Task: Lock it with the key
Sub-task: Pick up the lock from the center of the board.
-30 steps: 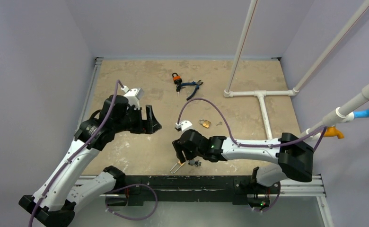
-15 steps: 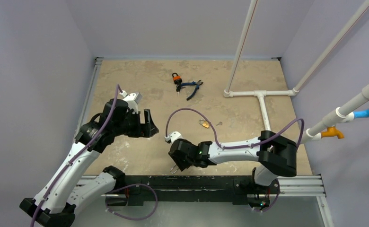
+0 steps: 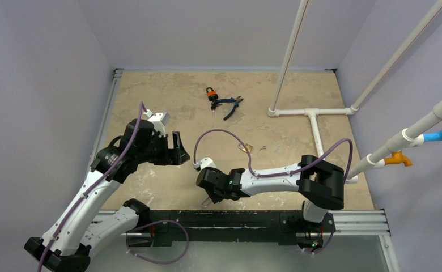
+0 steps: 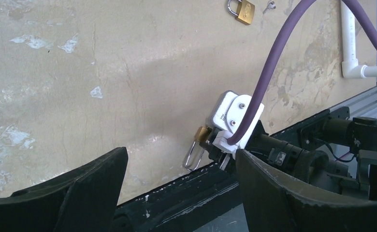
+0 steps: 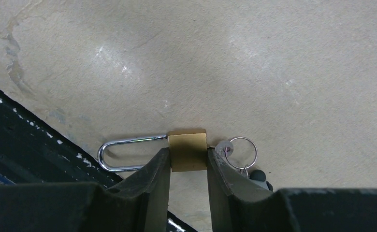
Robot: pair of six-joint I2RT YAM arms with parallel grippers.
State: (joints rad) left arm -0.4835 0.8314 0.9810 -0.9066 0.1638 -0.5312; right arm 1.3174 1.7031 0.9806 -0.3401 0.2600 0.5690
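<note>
A brass padlock (image 5: pixel 187 151) with a long steel shackle lies on the table by the near edge. A key (image 5: pixel 222 147) with a ring sticks out of its right side. My right gripper (image 5: pixel 187 155) is shut on the padlock's body, one finger on each side. The shackle's lower leg is hidden behind the left finger. In the top view the right gripper (image 3: pixel 210 195) covers most of the padlock. My left gripper (image 3: pixel 179 148) is open and empty, above the table to the left. Its wrist view shows the padlock (image 4: pixel 202 134) between its fingers, far off.
A small brass padlock (image 3: pixel 245 148) and a small key (image 3: pixel 262 148) lie mid-table. An orange-and-black padlock (image 3: pixel 211 93) and blue pliers (image 3: pixel 230 103) lie at the back. A white pipe frame (image 3: pixel 312 113) stands at the right. A black rail (image 3: pixel 236 218) runs along the near edge.
My right gripper has gone down and closed on the padlock. My left gripper has shifted slightly down and left.
</note>
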